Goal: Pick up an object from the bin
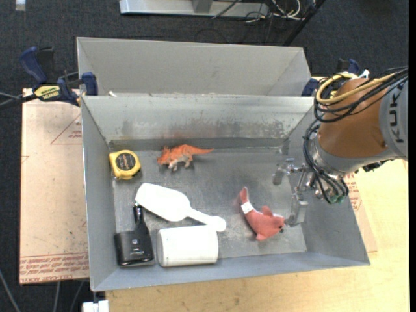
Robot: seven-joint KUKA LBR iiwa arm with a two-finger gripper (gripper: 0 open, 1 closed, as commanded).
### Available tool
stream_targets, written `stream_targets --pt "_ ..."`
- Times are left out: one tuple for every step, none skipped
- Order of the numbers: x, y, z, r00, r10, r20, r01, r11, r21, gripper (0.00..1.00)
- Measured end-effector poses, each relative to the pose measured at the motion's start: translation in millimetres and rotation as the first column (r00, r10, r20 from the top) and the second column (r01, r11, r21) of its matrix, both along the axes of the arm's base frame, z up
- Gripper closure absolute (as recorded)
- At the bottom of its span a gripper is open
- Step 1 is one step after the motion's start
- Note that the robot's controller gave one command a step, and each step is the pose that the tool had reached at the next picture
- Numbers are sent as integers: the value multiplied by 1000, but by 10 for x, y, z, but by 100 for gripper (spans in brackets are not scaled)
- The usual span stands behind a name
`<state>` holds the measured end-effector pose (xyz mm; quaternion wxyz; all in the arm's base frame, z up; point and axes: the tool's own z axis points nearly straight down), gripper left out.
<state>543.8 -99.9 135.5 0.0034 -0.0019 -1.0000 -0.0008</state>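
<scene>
Right of centre, the gripper [290,197] is held low beside a pink plush toy [262,221].
Fingers are seen spread, nothing clasped; probably placed so for closing on the toy.

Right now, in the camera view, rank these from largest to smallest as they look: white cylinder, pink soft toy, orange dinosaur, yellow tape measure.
1. white cylinder
2. pink soft toy
3. orange dinosaur and yellow tape measure: too alike to rank, the dinosaur longer, the tape measure fuller.
</scene>
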Motion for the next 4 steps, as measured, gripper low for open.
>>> stream_targets --pt "18 4 43 1000 3 7 -3 1000 -1 0" --pt "-230 319 -514 994 -113 3 113 994 0 0" --pt "-272 395 -728 992 -130 1 130 992 0 0" --pt "-459 485 -339 982 -187 4 187 982 1 0"
